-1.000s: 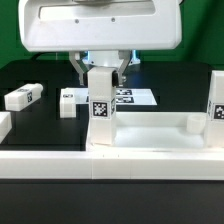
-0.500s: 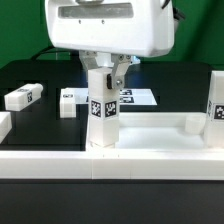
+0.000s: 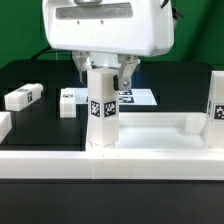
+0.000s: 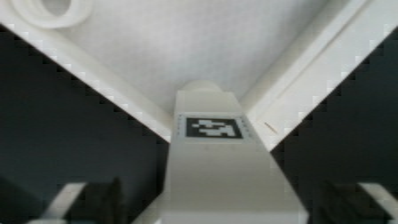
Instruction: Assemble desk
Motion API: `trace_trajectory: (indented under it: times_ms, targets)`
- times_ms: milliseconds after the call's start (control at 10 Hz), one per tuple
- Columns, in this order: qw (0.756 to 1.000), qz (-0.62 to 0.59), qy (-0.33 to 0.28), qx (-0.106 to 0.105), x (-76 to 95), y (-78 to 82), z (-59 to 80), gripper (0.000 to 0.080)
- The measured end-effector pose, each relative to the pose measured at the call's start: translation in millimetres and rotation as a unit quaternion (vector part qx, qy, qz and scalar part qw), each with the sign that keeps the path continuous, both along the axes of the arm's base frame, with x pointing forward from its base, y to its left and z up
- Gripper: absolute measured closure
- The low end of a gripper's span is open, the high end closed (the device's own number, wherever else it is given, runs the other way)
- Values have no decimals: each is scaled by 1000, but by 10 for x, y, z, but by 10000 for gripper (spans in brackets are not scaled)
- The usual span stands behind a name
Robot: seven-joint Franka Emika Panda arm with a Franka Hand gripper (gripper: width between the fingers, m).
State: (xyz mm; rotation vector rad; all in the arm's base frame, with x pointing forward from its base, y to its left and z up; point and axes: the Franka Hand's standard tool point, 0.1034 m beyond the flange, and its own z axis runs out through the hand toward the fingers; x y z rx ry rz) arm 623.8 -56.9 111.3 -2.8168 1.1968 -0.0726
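Open gripper (image 3: 105,78) straddling an upright desk leg (image 3: 101,110).

Exterior view: jaws apart, one finger on either side of the leg's upper end. Between them, the leg upright at a corner of the tray-like desk top (image 3: 150,135), tag facing the camera. Well out from the jaws toward the exterior view's right, a second upright leg (image 3: 215,104). Out toward the exterior view's left, a loose leg (image 3: 22,97) flat on the black table (image 3: 40,75). Behind the jaws, the marker board (image 3: 138,97).
Wrist view: gripper (image 4: 222,205) centred on the leg (image 4: 217,175), a dark gap separating each finger (image 4: 80,200) from its sides, so no contact. Below and beyond, the desk top (image 4: 196,50) and one round corner socket (image 4: 54,8).
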Motion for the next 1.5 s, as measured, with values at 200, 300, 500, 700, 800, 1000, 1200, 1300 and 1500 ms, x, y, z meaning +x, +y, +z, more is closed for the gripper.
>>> trace_trajectory:
  times_ms: [200, 300, 500, 700, 800, 1000, 1200, 1300, 1500]
  targets:
    - [994, 108, -4, -11, -2, 2, -2, 181]
    - [987, 157, -7, -15, -2, 4, -4, 156]
    - [972, 233, -9, -22, -3, 15, -6, 151]
    - [956, 293, -11, -28, -2, 18, -6, 150]
    - [938, 345, -12, -35, 1, 13, -2, 150]
    - [903, 426, -11, -50, 34, 6, 23, 150]
    - [872, 487, -10, -60, 48, 19, 33, 150]
    - [850, 523, -10, -66, 54, 23, 35, 150]
    - [800, 596, -10, -73, 55, 18, 31, 150]
